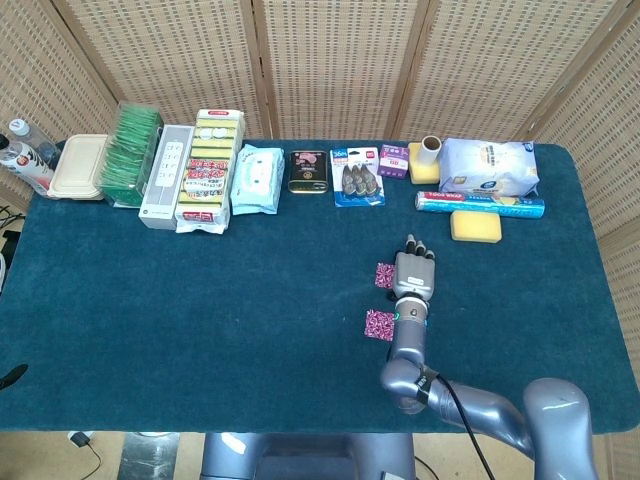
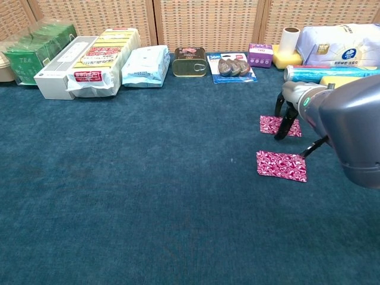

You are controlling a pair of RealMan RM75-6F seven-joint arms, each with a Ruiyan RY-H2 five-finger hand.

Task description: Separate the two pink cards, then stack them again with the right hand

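Observation:
Two pink patterned cards lie apart, flat on the blue cloth. The far card (image 1: pixel 383 274) (image 2: pixel 272 124) sits just left of my right hand (image 1: pixel 414 276) (image 2: pixel 301 102). The near card (image 1: pixel 379 324) (image 2: pixel 281 165) lies a little closer to me, beside the wrist. The hand rests palm down with its fingers apart and pointing down. Its fingertips (image 2: pixel 280 134) touch the right part of the far card, and nothing is held. Only a fingertip of my left hand shows, at the left edge of the head view.
Along the back edge stand a tea box (image 1: pixel 130 155), sponge packs (image 1: pixel 208 168), wipes (image 1: pixel 256 178), a tin (image 1: pixel 308 171), a foil roll (image 1: pixel 480 203), a yellow sponge (image 1: pixel 475 227) and a white bag (image 1: pixel 488 165). Blue cloth (image 1: pixel 200 290) stretches to the left.

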